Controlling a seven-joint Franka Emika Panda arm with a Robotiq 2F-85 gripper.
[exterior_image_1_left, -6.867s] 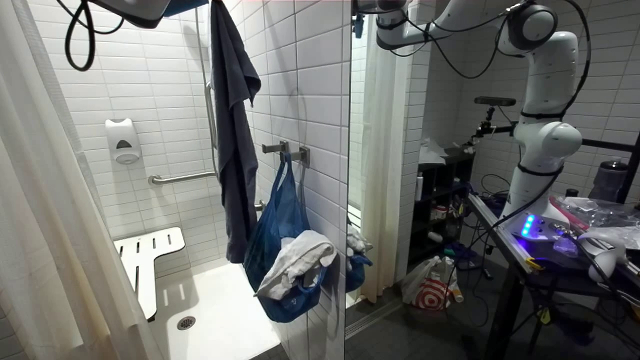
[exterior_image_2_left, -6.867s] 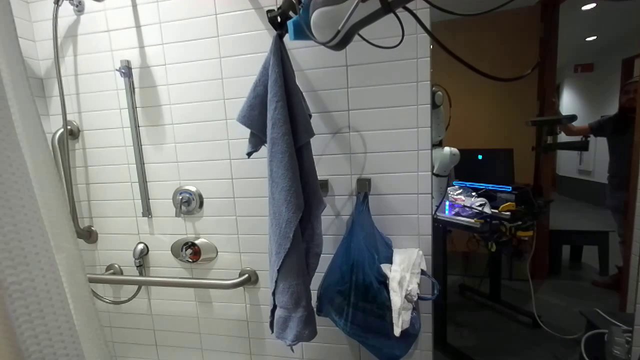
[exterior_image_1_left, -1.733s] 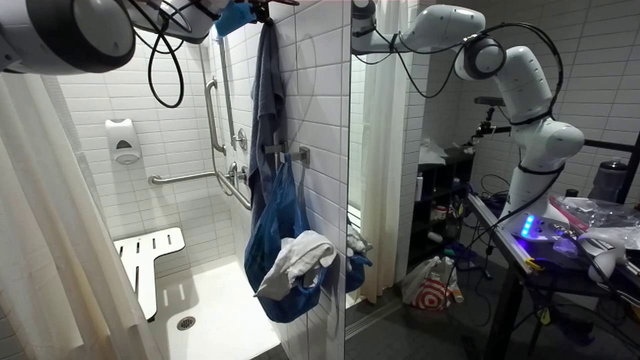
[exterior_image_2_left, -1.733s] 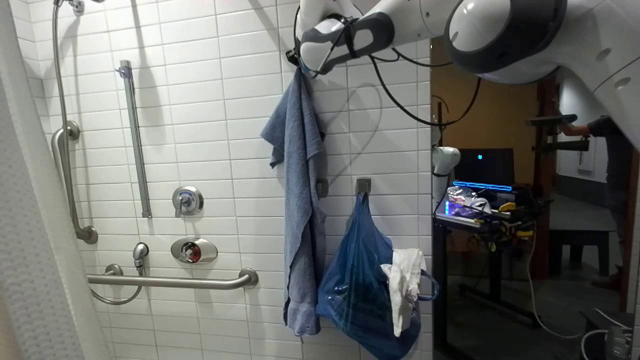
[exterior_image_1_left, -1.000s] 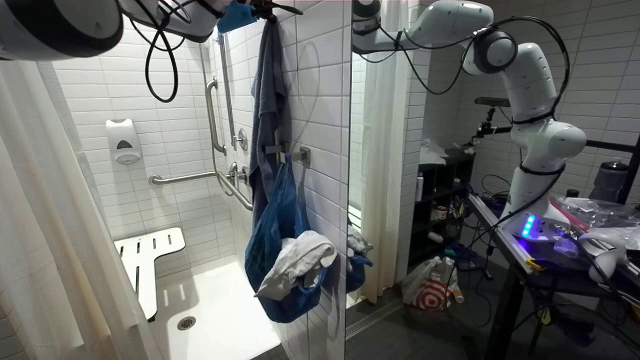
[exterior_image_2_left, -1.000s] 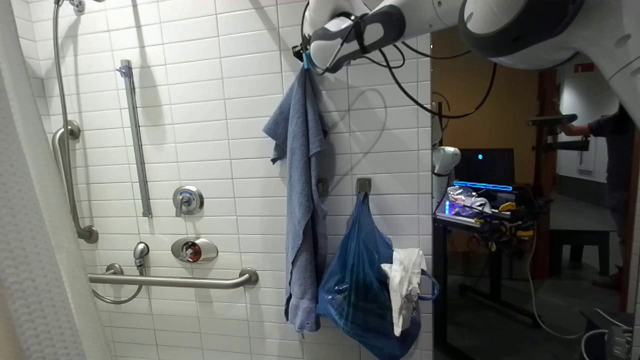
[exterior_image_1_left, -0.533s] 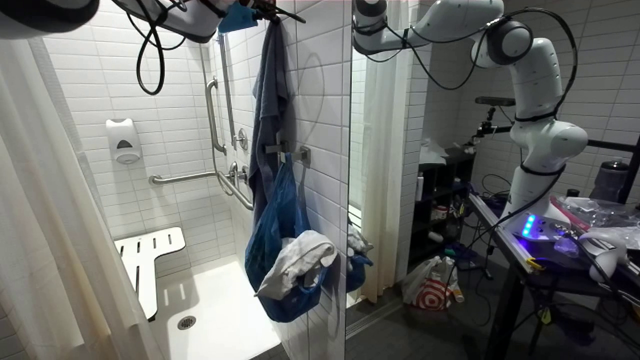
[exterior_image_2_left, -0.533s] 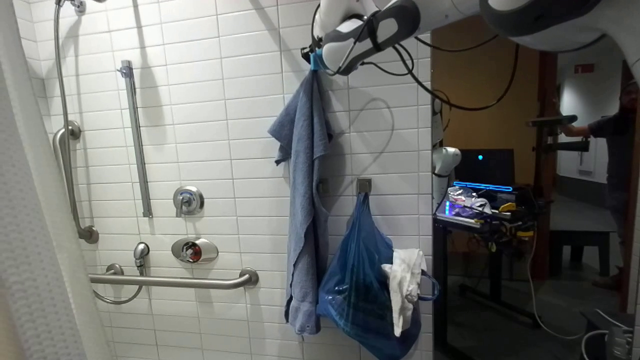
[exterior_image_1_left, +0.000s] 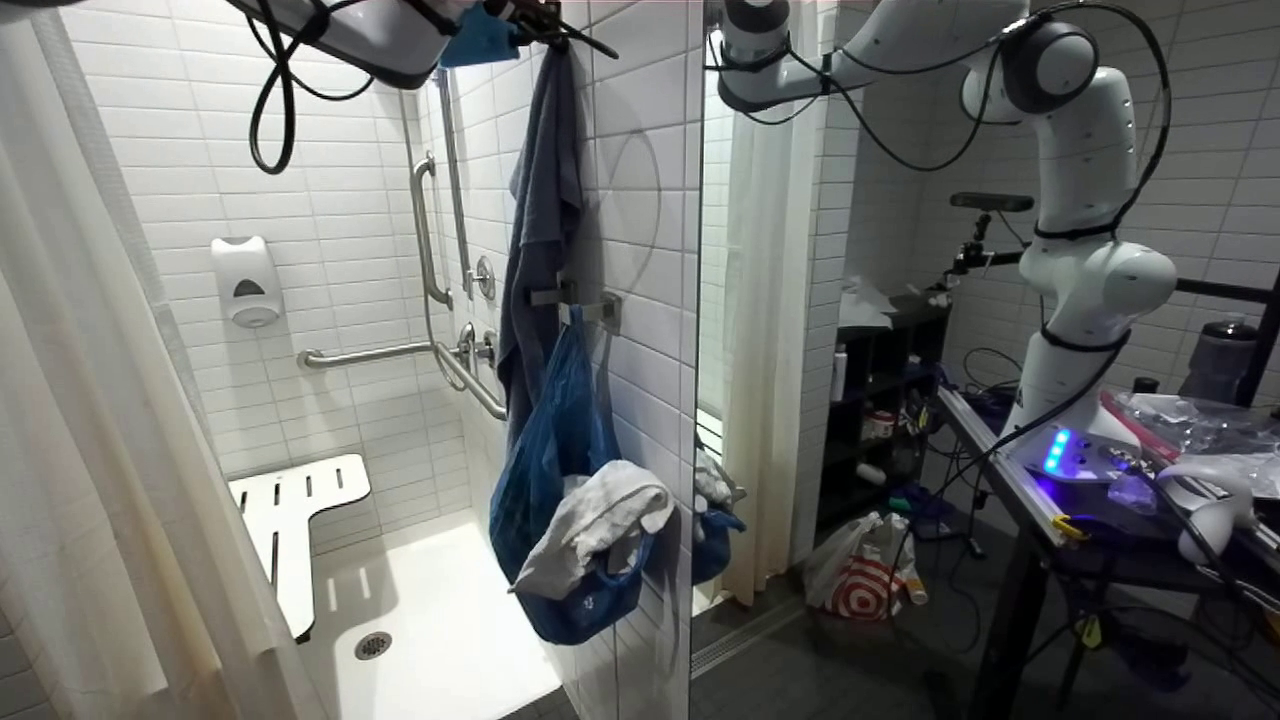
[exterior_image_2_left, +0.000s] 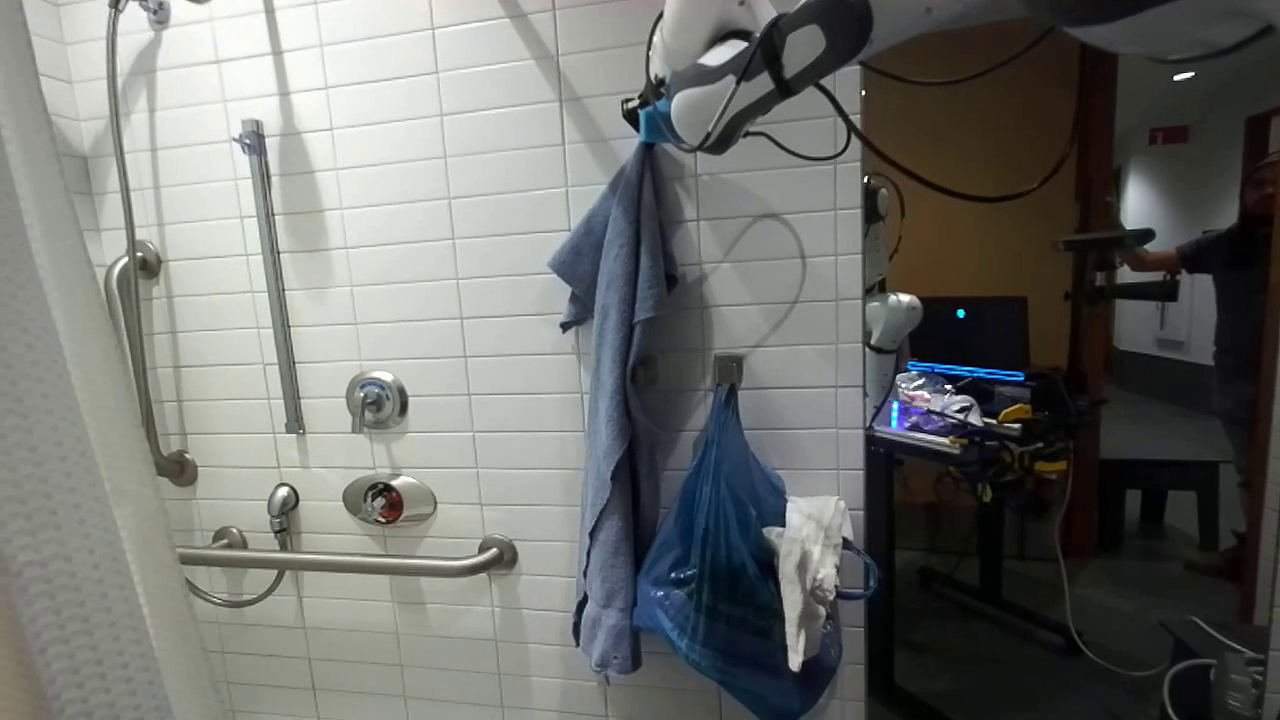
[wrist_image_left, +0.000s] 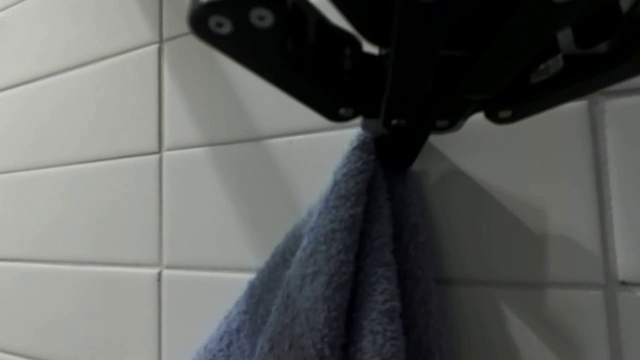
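The gripper was closed on the gathered upper end of a blue-gray towel, which hung beneath it in front of the tiled wall. Contact between towel and wall could not be determined. Just beside the towel's lower part, a blue bag hung from a metal hook, a white cloth draped over its side. A grab bar was mounted nearby.

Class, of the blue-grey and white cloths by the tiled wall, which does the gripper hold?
The long blue-grey towel, pinched at its top by the gripper; the white cloth instead drapes over the blue bag.
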